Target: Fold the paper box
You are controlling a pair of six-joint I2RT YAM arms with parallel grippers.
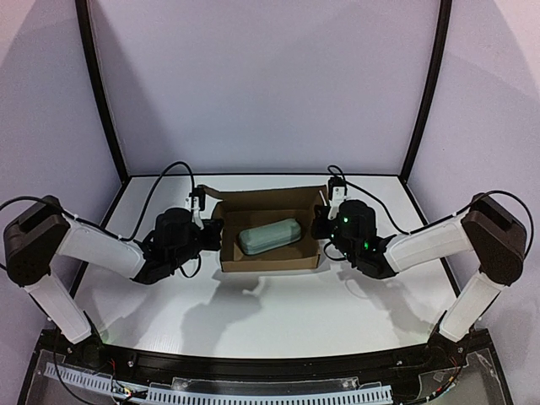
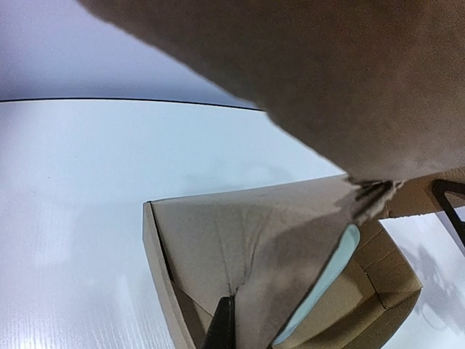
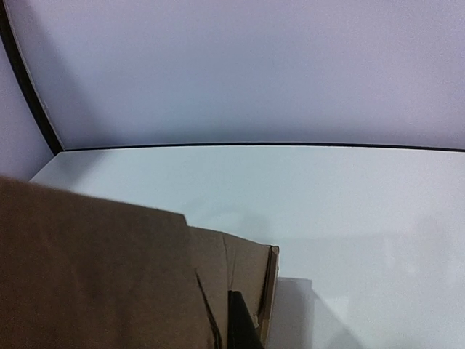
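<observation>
The paper box [image 1: 272, 204] sits open-topped in the middle of the desk [image 1: 270, 312], its brown walls raised around a pale grey-green case [image 1: 270, 235] lying inside. The left jaws are at the box's left wall and the right jaws at its right wall. Each wrist view shows only one dark finger against cardboard, the left finger [image 2: 221, 326] and the right finger [image 3: 241, 321], so I cannot tell whether either pair is apart or clamped.

The case [image 1: 270, 235] lies inside the paper box [image 1: 270, 260] on the table [image 1: 253, 312].
</observation>
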